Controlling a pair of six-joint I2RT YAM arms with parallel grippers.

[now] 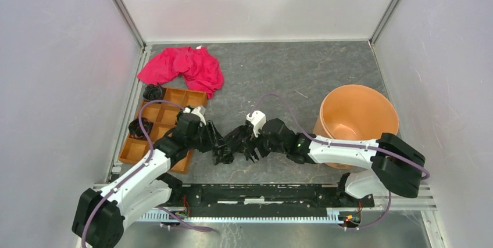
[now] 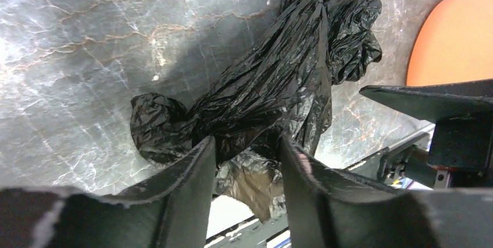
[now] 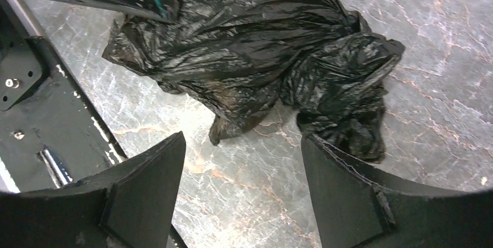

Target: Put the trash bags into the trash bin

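The black trash bag (image 1: 235, 142) lies crumpled on the tabletop (image 1: 296, 74) between the two arms, near their grippers. The orange trash bin (image 1: 343, 117) stands upright and open-mouthed off to its right, apart from it. The left tool (image 2: 247, 150) straddles a bunched fold at the near end of the bag. Plastic fills the gap between its fingers, but I cannot tell whether they already pinch it. The right tool (image 3: 241, 143) stands wide apart over bare tabletop, just short of the bag's other lobe, and holds nothing. The step in hand looks like a two-armed pick-up. To do it well, each tool should bite a thick bunch rather than one slippery layer, low enough to catch plastic without scraping the surface. The right one likely needs to reach over the lobe first. Lifting both ends together, spread a little, should help the film open over the bin's rim rather than drop as a wad.
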